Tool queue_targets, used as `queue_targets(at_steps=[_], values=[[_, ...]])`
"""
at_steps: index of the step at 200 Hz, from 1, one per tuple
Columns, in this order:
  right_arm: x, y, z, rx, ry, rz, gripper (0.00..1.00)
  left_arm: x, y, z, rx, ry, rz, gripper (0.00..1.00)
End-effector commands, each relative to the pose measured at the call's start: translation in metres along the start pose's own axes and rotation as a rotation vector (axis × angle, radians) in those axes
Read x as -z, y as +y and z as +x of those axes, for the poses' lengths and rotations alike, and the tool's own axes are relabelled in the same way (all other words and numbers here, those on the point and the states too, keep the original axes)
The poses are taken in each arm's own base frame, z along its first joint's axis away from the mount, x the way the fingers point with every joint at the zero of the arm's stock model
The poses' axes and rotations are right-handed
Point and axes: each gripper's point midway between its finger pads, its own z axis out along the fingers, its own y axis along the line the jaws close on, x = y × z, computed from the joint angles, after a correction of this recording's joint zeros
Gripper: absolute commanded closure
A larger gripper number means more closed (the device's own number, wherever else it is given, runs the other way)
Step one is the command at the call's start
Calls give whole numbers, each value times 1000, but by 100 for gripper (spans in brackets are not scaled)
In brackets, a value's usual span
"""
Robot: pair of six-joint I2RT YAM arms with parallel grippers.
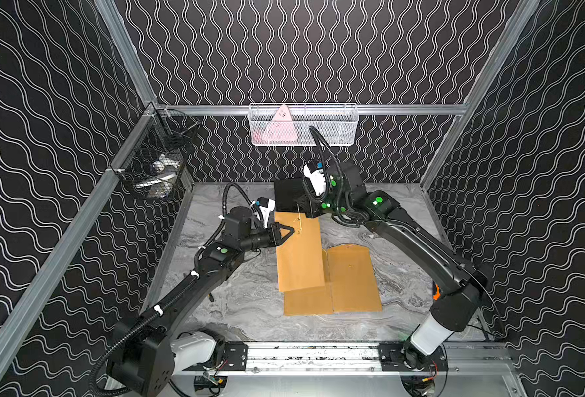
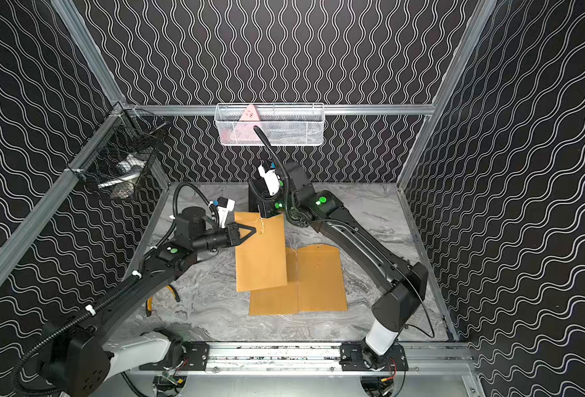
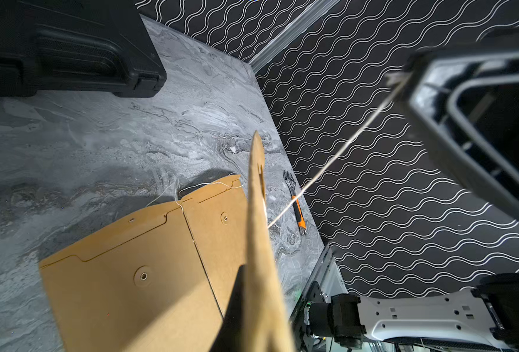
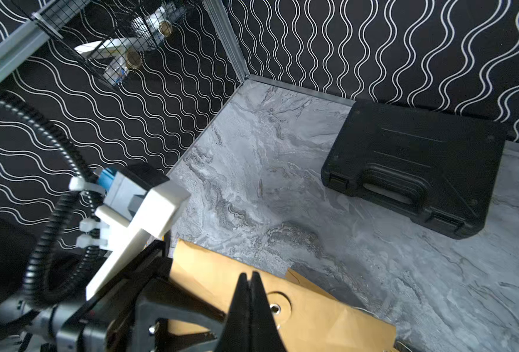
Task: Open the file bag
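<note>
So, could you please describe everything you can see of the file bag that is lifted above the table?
The lifted file bag is a flat brown kraft-paper envelope with a round button near its top. It hangs tilted, overlapping two similar bags lying flat on the marble-look table; whether its lower edge touches them is unclear. The left gripper is shut on its edge beside the button, and the right gripper pinches its thin white string, drawn taut.
</note>
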Motion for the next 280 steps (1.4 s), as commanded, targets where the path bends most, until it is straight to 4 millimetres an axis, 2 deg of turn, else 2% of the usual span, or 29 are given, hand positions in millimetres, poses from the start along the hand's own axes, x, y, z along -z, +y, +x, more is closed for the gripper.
queue_targets(at_steps=[1,75,126,153,180,230,280], values=[[-1,11,-3,30,-1,-26,100,-1,-6,-6,-13,-28,26,100],[-9,46,-12,77,-6,-86,100,-5,-5,-4,-6,-29,27,100],[-6,62,-16,106,-15,-102,100,-4,-3,-5,-4,-41,18,100],[-1,60,-12,104,-19,-86,100,-2,-2,-8,-6,-60,3,100],[6,50,-1,91,-12,-45,100,-3,0,-15,-14,-75,-19,100],[25,31,24,56,-4,20,100,-10,4,-25,-30,-84,-44,100],[31,17,54,12,32,56,100,-15,6,-40,-46,-109,-64,100]])
